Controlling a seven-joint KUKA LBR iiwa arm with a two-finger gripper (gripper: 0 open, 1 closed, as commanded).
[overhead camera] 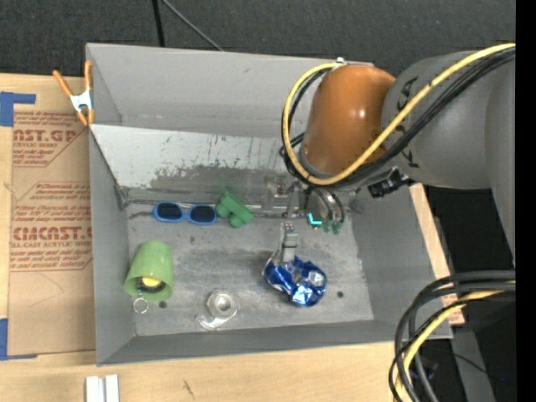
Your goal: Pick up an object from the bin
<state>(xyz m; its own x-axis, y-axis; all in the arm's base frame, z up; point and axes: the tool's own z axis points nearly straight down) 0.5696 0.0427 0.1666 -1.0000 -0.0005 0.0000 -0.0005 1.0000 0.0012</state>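
Gripper is being held low over the floor of the bin, right of the middle. Its tip is hanging just above the upper left edge of a crumpled blue packet. Whether the packet is being touched cannot be told. Whether the gripper is being kept open or closed cannot be told either, as that spot is too cluttered to be read. The packet is lying on the floor toward the near right corner, well apart from the other things.

The arm is being reached in from the right. Its orange cover is sitting above the gripper, and yellow and black cables are looping round the cover.

Blue sunglasses are lying along the foot of the far wall, left of the gripper, with a green block just beside their right end. A green cup is lying on its side near the left wall, its open end turned toward the front wall. A small ring is lying just in front of the cup. A clear, silvery piece is lying near the front wall, between cup and packet.
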